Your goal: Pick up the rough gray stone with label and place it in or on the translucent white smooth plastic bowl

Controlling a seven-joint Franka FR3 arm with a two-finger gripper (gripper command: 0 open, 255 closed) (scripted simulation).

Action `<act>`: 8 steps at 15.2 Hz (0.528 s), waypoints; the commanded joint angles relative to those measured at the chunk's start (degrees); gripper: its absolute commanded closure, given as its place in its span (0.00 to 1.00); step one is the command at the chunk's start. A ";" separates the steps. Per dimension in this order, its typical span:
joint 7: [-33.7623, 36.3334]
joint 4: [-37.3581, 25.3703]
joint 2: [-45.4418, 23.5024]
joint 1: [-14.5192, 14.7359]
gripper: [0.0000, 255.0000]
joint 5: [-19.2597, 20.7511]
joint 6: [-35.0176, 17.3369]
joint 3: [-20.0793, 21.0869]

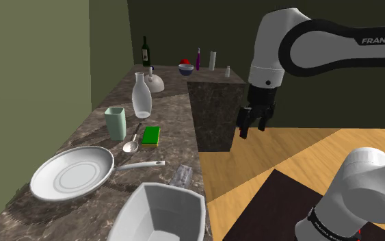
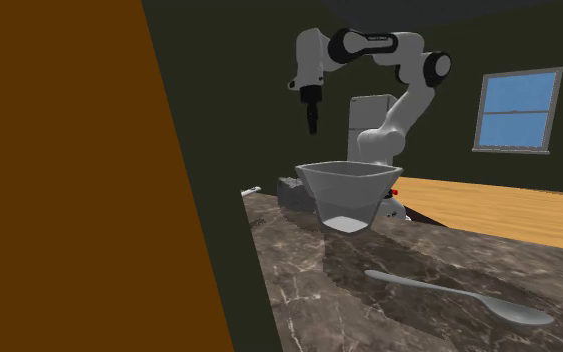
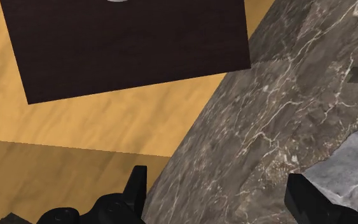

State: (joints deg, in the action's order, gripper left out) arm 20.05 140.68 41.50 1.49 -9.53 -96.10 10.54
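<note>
The grey stone [image 1: 182, 176] lies on the dark marble counter [image 1: 177, 123], close to its edge and just beyond the white angular bowl [image 1: 143, 209]. In the second exterior view the stone [image 2: 291, 190] peeks out behind the bowl [image 2: 347, 185]. My gripper [image 1: 252, 129] hangs open and empty over the wooden floor, off the counter's edge and well above it. In the wrist view the gripper [image 3: 225, 197] has its fingers wide apart, and the stone [image 3: 352, 168] sits on the marble beside one finger [image 3: 311, 200], not between the two. In the second exterior view the gripper [image 2: 312, 125] points down above the bowl's far side.
A white pan [image 1: 71, 174], spoon [image 1: 132, 144], green sponge [image 1: 151, 135], pale green cup [image 1: 115, 123] and glass carafe [image 1: 141, 97] stand on the counter. A tall dark block [image 1: 215, 113] rises beside the gripper. A dark mat [image 3: 133, 44] lies on the wooden floor [image 3: 75, 127].
</note>
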 commanded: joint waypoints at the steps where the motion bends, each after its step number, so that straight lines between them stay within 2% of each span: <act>1: 5.29 -0.59 -1.99 0.18 0.00 -1.65 -1.57 3.41; 8: 22.91 -6.15 -12.98 -0.85 0.00 -4.20 -7.40 14.79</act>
State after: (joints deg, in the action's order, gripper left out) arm 39.97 135.79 30.41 0.87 -13.55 -102.80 23.59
